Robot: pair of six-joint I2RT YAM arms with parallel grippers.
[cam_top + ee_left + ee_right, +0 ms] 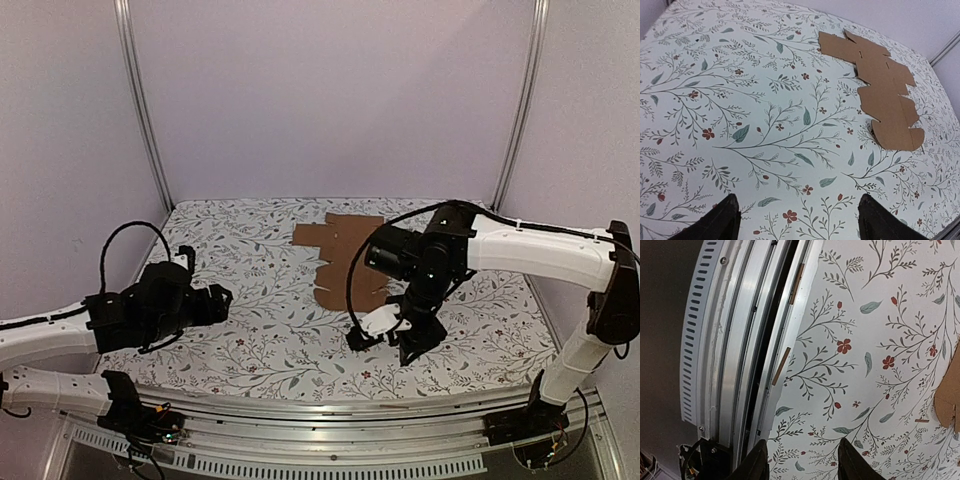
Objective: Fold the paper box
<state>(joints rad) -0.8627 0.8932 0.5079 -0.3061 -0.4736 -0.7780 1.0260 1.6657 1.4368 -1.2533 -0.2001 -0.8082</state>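
The paper box (340,262) is a flat brown die-cut sheet with flaps and slits, lying on the floral tablecloth at the middle back. In the left wrist view the paper box (885,95) lies far ahead and to the right. My left gripper (222,298) hovers over the left part of the table, well apart from the sheet, and this gripper (797,212) is open wide with only cloth between its fingers. My right gripper (385,335) hangs just in front of the sheet's near edge. It (802,460) is open and holds nothing; the paper box (947,400) shows at the right edge.
The floral tablecloth (250,340) covers the table. A metal rail (740,340) runs along the near edge, close to the right gripper. Two slanted frame posts (145,110) (520,100) stand at the back corners, against pale walls.
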